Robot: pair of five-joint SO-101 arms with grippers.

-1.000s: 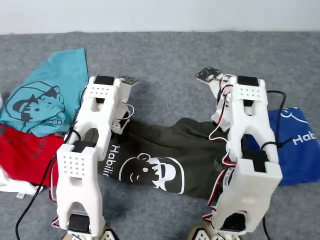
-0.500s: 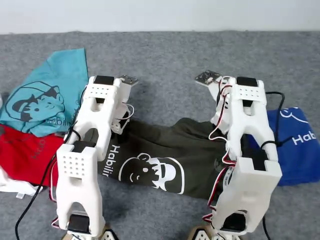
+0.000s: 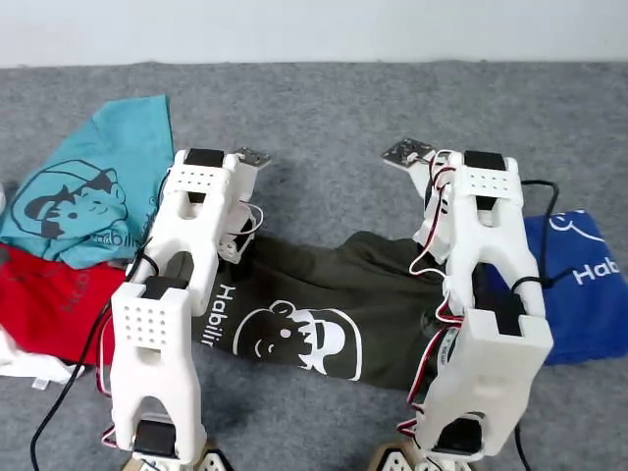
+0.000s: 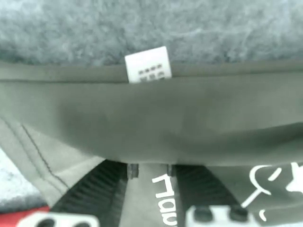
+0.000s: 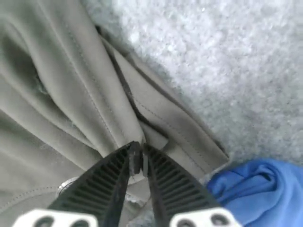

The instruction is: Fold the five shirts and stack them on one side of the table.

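Left gripper (image 4: 149, 171) rests part open on and right gripper (image 5: 138, 156) pinches olive shirt (image 3: 294, 283).

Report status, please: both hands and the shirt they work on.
Left hand part open on olive shirt. Right hand shut on same shirt, near blue shirt. Olive shirt spread out, rumpled, not yet folded. Aside: teal shirt, red shirt.

Grey fuzzy table cover (image 3: 334, 108) w/ white wall strip (image 3: 314, 29) along far edge.
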